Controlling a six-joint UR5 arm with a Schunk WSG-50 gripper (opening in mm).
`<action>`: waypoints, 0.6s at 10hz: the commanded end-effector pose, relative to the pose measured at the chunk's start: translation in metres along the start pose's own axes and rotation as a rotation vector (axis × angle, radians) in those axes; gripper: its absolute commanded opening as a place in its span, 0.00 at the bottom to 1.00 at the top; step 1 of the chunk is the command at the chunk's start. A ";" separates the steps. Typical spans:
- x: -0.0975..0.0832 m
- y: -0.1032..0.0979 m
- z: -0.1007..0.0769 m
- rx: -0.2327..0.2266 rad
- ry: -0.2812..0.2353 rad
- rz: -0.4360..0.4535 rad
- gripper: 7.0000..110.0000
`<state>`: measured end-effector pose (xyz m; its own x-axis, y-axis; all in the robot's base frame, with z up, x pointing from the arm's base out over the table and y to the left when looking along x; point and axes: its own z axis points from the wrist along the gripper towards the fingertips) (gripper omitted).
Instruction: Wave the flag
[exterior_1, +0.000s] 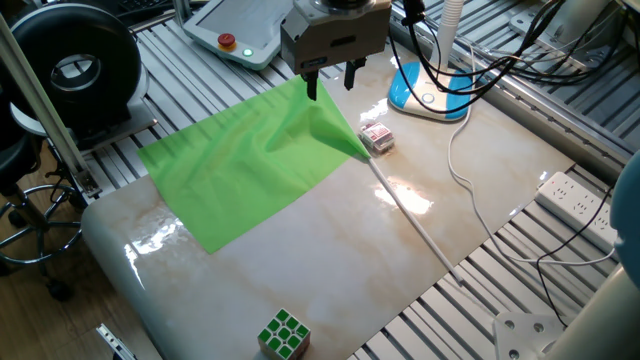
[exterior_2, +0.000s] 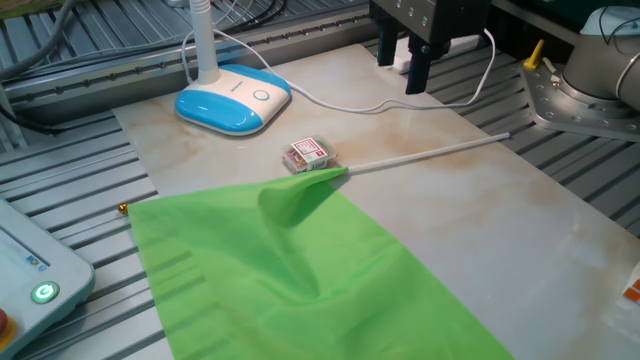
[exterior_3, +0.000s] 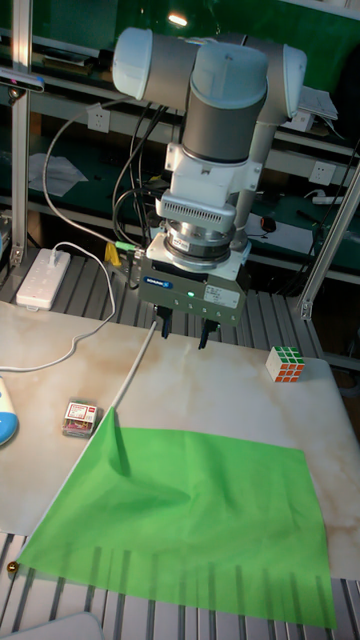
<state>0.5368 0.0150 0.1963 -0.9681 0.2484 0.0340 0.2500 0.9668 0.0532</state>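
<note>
**Flag flat on table, claw open above it, holding nothing**

Going by the tall fixed view, nearest me is the flag (exterior_3: 190, 520). Its green sheet is spread flat on the table (exterior_3: 250, 410), and the near edge hangs over the slatted front rim. One bump of a fold sits near the stick corner. The white stick (exterior_3: 133, 372) leaves the sheet's far-left corner and runs away from me, leaning slightly right, so the long axis goes front to back. The sheet end is toward me and the bare stick end points at the robot base. In one fixed view the same stick (exterior_1: 415, 222) runs diagonally down to the right table edge.

Just left of the stick-sheet junction I see a small red-and-white cube (exterior_3: 80, 417), close by but whether touching I can't tell. A colourful puzzle cube (exterior_3: 286, 364) sits well apart at far right. A blue-white lamp base (exterior_2: 232, 98) is off to the side.

Further back the claw (exterior_3: 183, 334) hangs above the table, fingers apart, gripping nothing. Its left fingertip is high above the table, well clear of the stick.
</note>
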 end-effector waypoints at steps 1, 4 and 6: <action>-0.002 0.000 0.001 -0.012 -0.008 -0.005 0.00; -0.006 0.002 0.003 -0.029 -0.010 -0.001 0.00; -0.005 0.007 0.005 -0.046 -0.005 0.031 0.00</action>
<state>0.5410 0.0150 0.1918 -0.9663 0.2560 0.0272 0.2573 0.9637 0.0705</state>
